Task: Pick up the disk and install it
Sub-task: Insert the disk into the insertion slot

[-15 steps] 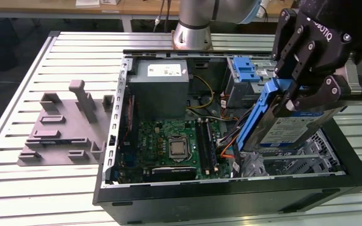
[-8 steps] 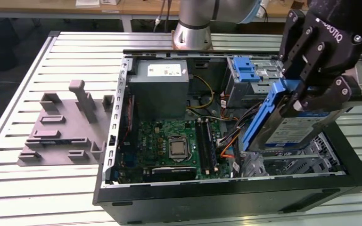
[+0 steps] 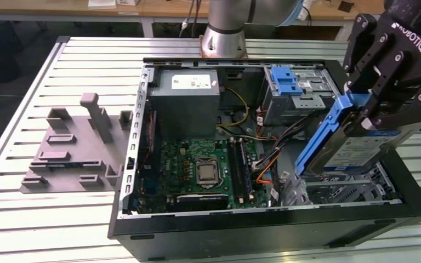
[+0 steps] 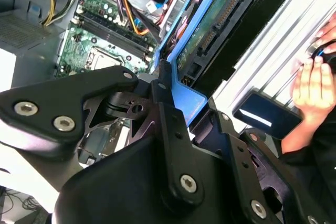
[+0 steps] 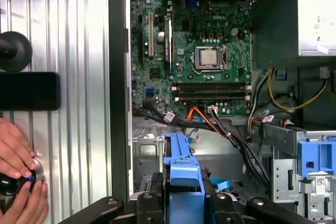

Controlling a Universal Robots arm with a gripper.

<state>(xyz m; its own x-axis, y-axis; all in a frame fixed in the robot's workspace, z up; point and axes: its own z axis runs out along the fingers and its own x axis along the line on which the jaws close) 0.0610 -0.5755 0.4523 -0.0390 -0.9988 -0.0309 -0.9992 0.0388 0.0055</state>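
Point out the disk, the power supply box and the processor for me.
disk [image 3: 353, 152]: exterior view, on its white-and-blue label.
power supply box [image 3: 185, 112]: exterior view, on the grey face below its sticker.
processor [image 5: 210, 57]: first wrist view, on its metal lid.

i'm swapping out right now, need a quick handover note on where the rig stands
Pincer: shut on the disk.
Disk: off the table, held tilted on edge over the open case, its lower end near the drive cage at the exterior view's right.
Done: pickup.
Left: install; the disk is not yet seated in the cage.
Note: a person's hand is on a knob on the table beside the case.
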